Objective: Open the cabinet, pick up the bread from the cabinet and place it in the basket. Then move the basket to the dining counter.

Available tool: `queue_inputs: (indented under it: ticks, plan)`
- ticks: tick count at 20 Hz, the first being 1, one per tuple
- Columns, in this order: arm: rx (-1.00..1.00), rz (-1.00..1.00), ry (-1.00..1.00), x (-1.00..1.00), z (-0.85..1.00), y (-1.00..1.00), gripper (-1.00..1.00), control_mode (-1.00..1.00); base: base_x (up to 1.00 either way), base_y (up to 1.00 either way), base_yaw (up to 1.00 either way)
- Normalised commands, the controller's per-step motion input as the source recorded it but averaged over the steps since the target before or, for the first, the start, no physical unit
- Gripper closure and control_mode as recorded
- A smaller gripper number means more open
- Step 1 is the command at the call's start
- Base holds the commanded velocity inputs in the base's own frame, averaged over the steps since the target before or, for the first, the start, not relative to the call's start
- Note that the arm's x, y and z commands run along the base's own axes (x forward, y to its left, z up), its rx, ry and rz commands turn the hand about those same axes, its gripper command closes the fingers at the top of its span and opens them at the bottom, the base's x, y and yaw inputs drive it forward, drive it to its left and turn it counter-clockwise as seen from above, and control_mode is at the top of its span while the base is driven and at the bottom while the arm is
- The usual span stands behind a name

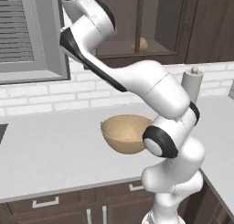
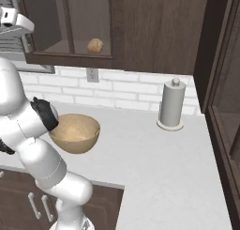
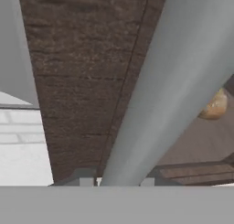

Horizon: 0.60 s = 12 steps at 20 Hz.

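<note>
The cabinet hangs on the wall above the worktop, its glass doors closed. Behind the glass, the bread rests on the lower shelf. In the hand view the cabinet's silver bar handle runs diagonally across the dark wood door and passes between my fingertips. My gripper is shut on that handle. My hand is up at the cabinet's left door. The tan basket stands on the worktop below, partly hidden by my arm.
A paper towel roll stands upright by the brick wall to the right. A window with blinds is left of the cabinet. A tall dark unit bounds the light grey worktop on the right. Low drawers run beneath.
</note>
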Motion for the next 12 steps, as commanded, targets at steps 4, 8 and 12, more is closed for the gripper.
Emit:
queue_inputs:
  ticks: [4,8,12]
  plan:
    - [0.00,0.12,-0.29,-0.03,-0.33,-1.00,1.00,-1.00,0.00,0.00,0.00]
    - [0.00,0.15,-0.32,-0.46,-0.46,-1.00,1.00,-1.00,0.00,0.00,0.00]
    - [0.01,0.16,-0.32,-0.96,-0.45,-1.00,1.00,-1.00,0.00,0.00,0.00]
